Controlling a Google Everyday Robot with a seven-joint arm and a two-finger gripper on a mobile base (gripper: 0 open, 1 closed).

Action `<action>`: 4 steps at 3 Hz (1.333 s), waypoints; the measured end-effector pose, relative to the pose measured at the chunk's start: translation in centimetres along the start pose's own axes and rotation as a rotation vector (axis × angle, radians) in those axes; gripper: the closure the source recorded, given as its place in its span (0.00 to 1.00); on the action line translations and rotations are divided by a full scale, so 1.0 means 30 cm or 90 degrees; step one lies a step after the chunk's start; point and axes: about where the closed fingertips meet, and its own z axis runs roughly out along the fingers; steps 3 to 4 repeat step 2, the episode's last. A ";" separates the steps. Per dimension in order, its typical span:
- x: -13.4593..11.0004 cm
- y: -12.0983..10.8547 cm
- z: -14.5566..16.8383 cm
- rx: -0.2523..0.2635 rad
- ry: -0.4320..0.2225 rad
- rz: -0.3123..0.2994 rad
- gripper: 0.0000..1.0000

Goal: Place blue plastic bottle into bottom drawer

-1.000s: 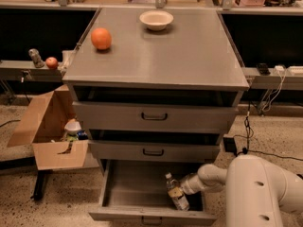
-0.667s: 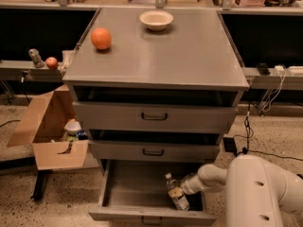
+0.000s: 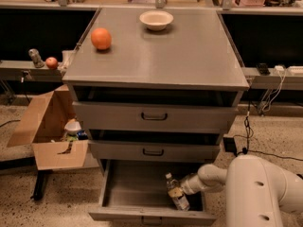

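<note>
end effector (image 3: 183,188) in bottom drawer (image 3: 137,186), arm (image 3: 265,193) cut off at edge

Clear bottle (image 3: 179,200), white cap, lying tilted, cap toward rear, right side of open bottom drawer (image 3: 137,188), tool (image 3: 181,189) at its middle.

Grey cabinet top (image 3: 189,56) with orange (image 3: 101,38) and white bowl (image 3: 156,19); jaws down in the open bottom drawer (image 3: 132,186).

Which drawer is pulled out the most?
The bottom drawer. You can see its floor, with the blue plastic bottle inside and the gripper right at the bottle. The top drawer and middle drawer show only their fronts.
</note>
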 end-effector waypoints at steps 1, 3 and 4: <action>0.000 0.000 0.000 0.000 0.000 0.000 0.06; 0.000 0.000 0.000 0.000 0.000 0.000 0.00; 0.000 0.000 0.000 0.000 0.000 0.000 0.00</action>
